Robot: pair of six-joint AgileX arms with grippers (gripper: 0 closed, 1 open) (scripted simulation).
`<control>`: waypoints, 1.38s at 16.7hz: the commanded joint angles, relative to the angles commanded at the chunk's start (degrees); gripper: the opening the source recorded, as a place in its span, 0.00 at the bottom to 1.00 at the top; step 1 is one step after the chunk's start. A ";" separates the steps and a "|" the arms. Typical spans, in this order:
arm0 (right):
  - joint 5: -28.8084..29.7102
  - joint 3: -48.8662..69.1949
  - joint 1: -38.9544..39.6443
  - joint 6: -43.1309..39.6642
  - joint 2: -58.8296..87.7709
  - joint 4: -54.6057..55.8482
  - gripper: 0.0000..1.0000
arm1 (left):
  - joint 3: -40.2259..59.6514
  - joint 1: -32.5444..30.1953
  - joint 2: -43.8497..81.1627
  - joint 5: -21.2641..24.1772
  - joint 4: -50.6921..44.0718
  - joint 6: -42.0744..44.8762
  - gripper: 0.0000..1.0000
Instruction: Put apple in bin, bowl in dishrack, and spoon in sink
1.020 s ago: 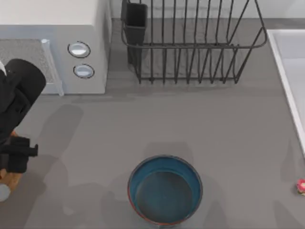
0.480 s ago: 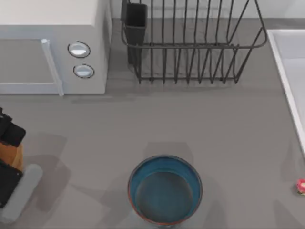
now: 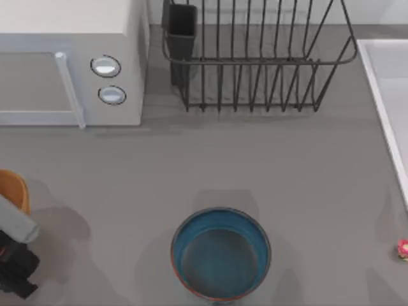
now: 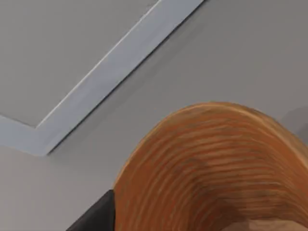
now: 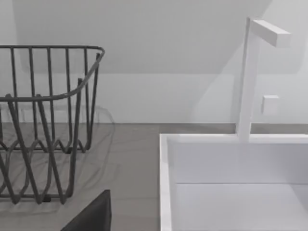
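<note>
Bowl [image 3: 220,255]: front centre of table, upright. Spoon [image 3: 403,248]: right edge, near sink [image 3: 382,95]. Dishrack [image 3: 255,57]: rear. Bin [image 3: 14,190]: left edge, beside my left arm. My fingers' state: cannot tell.

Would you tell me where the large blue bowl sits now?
In the top view, the large blue bowl stands at the table's near edge, centre, below the dark wire dishrack.

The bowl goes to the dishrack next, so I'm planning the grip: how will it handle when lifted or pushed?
The bowl looks rigid, probably glazed, so its thin rim may be slippery. Standing upright on a wide round body, it would likely slide rather than tip if pushed. Being deep and large, it is probably heavyish for two fingers.
</note>
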 joint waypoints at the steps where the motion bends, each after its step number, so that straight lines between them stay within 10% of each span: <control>1: 0.00 0.00 0.00 0.00 0.00 0.00 1.00 | -1.90 1.03 -3.38 1.06 2.47 -6.50 1.00; 9: 0.00 0.00 0.00 0.00 0.00 0.00 1.00 | -9.86 8.34 -22.69 5.75 16.94 -38.00 1.00; 23: 0.37 12.07 11.02 9.15 12.72 -9.61 1.00 | -10.12 9.04 -24.08 5.92 17.98 -40.01 1.00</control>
